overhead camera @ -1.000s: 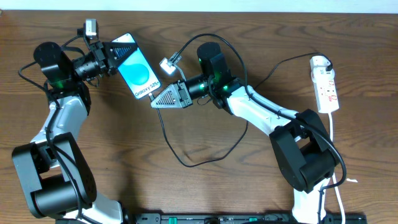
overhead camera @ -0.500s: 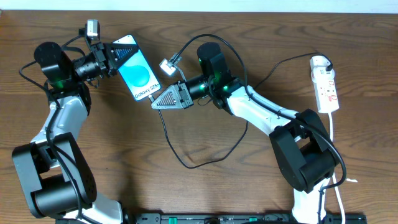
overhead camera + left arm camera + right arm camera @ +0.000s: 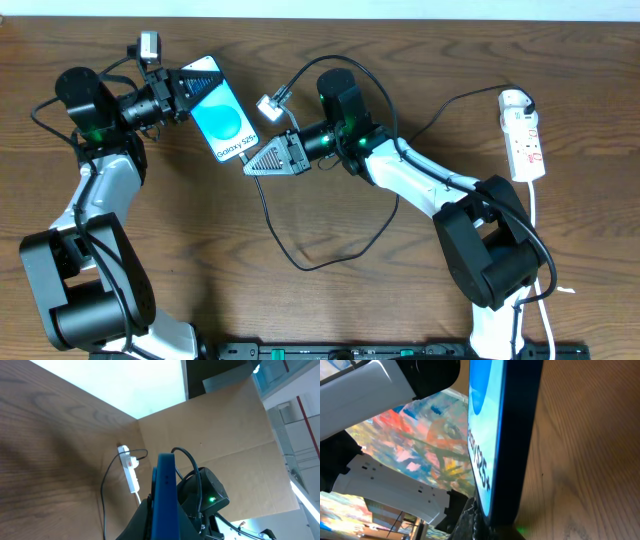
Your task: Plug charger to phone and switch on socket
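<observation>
The charger's [image 3: 300, 264] plug end can just be made out. It sticks out past the closed fingers of the right gripper [image 3: 250, 166] toward the lower end of the phone [image 3: 224, 120]. The right wrist view shows the phone edge-on and very close, so whether the tip sits in the port cannot be told. The left wrist view likewise shows the phone just as a thin blue edge, with its own fingers cut off at the bottom of the frame. From overhead, the left gripper [image 3: 198, 82] is clamped on the phone's upper end at the far left of the desk [image 3: 330, 320]. The phone lies diagonally, its pale screen showing a darker blue circle and dark text. The right gripper is pinched on the charger near its end. From there the thin black cable drops in a wide loop on the desk and passes under the right arm. The socket [image 3: 526, 140], white with red-marked switches, lies well apart near the right edge, and its switch positions are too small to read.
</observation>
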You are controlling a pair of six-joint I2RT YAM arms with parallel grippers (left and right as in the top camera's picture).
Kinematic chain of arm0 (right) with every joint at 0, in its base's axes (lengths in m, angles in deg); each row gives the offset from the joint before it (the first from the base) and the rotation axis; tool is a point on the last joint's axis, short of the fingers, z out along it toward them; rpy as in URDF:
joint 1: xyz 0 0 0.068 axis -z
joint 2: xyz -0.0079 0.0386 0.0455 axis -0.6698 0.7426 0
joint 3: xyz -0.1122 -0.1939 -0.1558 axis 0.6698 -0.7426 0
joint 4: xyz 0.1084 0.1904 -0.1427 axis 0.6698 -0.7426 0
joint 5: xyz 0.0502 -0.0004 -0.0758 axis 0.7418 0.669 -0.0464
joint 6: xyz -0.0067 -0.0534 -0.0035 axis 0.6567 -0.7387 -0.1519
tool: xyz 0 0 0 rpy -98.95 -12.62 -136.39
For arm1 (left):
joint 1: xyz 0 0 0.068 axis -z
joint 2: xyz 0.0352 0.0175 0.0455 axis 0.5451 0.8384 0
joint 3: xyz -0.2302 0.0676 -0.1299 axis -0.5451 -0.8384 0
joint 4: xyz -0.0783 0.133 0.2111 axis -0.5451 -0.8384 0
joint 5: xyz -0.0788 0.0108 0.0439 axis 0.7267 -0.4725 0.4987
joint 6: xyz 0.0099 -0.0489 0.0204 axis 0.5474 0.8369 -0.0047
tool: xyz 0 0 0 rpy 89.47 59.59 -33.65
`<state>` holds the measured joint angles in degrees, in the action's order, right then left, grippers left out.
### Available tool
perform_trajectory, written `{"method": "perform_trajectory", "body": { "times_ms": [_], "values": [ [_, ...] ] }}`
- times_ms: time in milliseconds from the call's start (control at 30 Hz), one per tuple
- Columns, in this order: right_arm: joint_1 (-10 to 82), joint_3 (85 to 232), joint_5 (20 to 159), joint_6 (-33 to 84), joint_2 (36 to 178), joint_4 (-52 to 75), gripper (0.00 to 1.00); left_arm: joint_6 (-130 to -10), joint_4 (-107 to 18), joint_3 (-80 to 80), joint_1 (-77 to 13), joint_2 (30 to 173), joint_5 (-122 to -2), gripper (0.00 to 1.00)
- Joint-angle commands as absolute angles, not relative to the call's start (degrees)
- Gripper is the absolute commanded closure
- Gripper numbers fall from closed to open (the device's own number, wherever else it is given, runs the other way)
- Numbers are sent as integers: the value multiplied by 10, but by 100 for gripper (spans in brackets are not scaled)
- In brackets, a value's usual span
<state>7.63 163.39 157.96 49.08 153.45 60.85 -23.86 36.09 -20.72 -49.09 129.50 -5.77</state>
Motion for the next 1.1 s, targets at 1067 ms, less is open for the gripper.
{"method": "perform_trajectory", "body": {
  "times_ms": [1067],
  "values": [
    [86, 1639, 1485, 533, 1538, 648, 99, -248, 363, -207, -481, 1295, 4, 93]
  ]
}}
